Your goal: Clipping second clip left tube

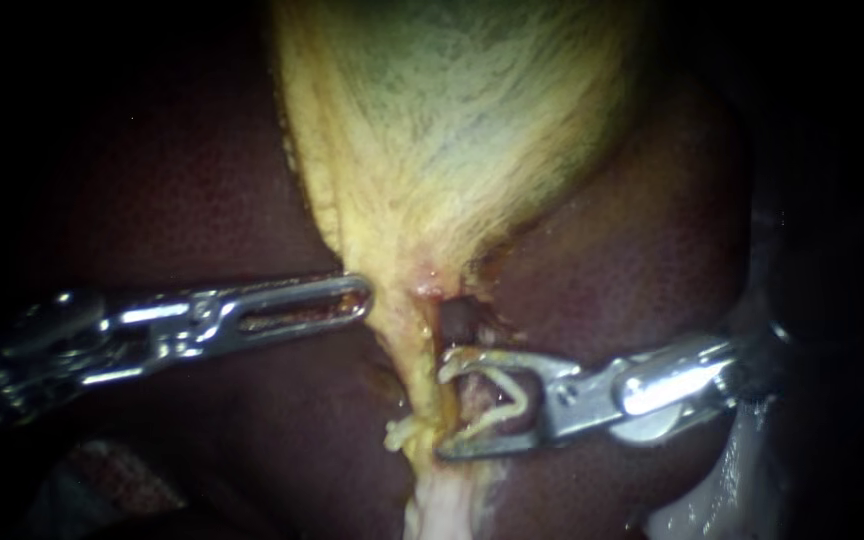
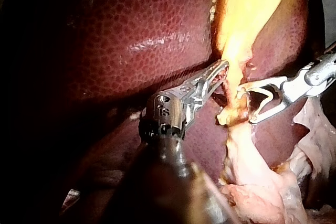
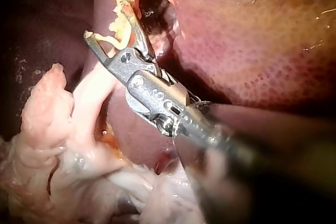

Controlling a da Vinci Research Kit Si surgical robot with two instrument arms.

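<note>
Shows right instrument (image 1: pixel 444 408) at the tube (image 1: pixel 418 385), below the gallbladder (image 1: pixel 452 130). Jaws spread wide, cradling an unclosed pale clip (image 1: pixel 500 402), mouth against the tube's right side. Left instrument (image 1: pixel 360 296) touching tissue up-left of the tube. Likely midway: squeezing shut remains.

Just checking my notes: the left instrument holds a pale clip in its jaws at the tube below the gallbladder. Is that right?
Not quite. It is the right instrument that holds the clip in its jaws, as the endoscope view shows. The rest stands: it is at the tube below the gallbladder.
</note>
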